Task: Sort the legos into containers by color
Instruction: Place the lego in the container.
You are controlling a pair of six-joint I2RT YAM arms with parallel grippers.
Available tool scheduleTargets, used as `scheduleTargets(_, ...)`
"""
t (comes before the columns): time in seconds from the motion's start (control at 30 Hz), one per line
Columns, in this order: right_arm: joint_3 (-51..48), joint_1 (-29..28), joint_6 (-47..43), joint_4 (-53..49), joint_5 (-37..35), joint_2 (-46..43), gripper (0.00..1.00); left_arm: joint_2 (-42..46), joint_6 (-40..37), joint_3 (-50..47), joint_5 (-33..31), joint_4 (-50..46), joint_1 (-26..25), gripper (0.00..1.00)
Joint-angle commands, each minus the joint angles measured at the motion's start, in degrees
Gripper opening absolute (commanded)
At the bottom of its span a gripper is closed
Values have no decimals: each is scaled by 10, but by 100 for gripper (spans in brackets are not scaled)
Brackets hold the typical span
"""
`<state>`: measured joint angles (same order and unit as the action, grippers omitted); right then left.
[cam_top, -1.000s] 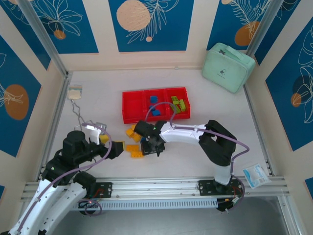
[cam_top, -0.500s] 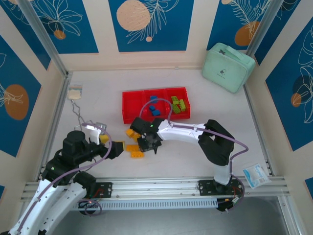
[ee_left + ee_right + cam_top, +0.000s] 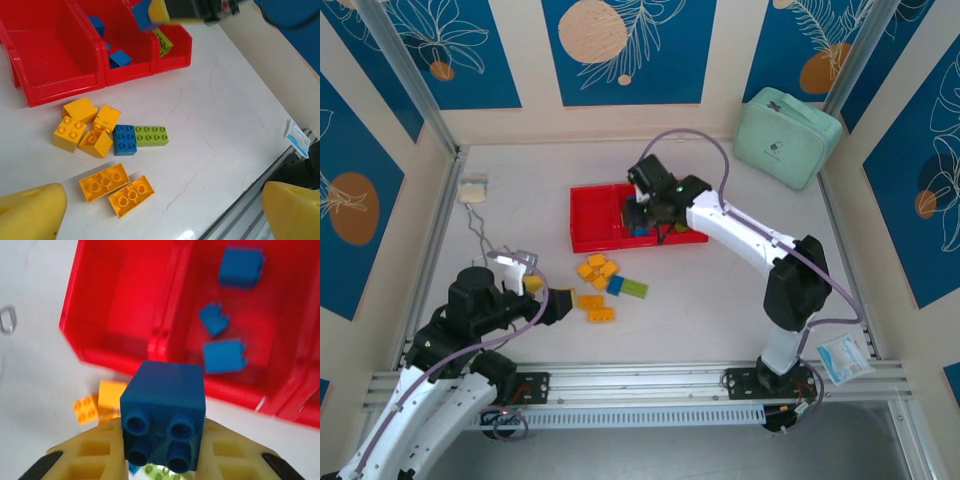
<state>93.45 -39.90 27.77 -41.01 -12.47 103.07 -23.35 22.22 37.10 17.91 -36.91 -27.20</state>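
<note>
White and glossy, the desk [image 3: 720, 300] is backed by blue leaf-patterned panels. A studded blue brick [image 3: 164, 405] is pinched between the ribbed yellow pads of the right hand [image 3: 645, 214], over the shallow red plastic tray [image 3: 576, 238]. Loose blue bricks [image 3: 225, 356] are lodged in its middle compartment. The left hand [image 3: 160, 210] is spread wide and nothing is held in it. Yellow-orange bricks [image 3: 82, 127] are scattered on the desk near the tray, and a blue square [image 3: 124, 139] is laid touching a green plate [image 3: 151, 135].

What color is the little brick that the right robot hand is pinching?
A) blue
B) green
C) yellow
A: in the right wrist view, the right gripper squeezes a blue brick with four studs between its yellow pads.
</note>
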Motion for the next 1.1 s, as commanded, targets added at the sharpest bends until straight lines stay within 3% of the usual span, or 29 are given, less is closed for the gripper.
scheduleTargets(0.0,60,24,-44,1,36,59,20,6,2,1,2,0,-7,99)
scheduleTargets(0.17,176,49,-67,-51,39,164,20,11,1,1,1,0,-7,99)
scheduleTargets(0.33,249,51,-80,-103,-17,234,20,12,2,-1,-2,1,-7,100)
scheduleTargets(0.53,269,54,-82,-141,-71,264,21,7,1,0,-6,0,-7,99)
scheduleTargets(0.87,250,53,-80,-142,-77,258,28,1,3,0,-9,-2,-7,99)
scheduleTargets(0.93,245,52,-75,-145,-61,249,37,-1,3,0,-10,-2,-7,99)
scheduleTargets(1.07,219,48,-61,-135,-44,213,69,-5,4,0,-9,-2,-7,99)
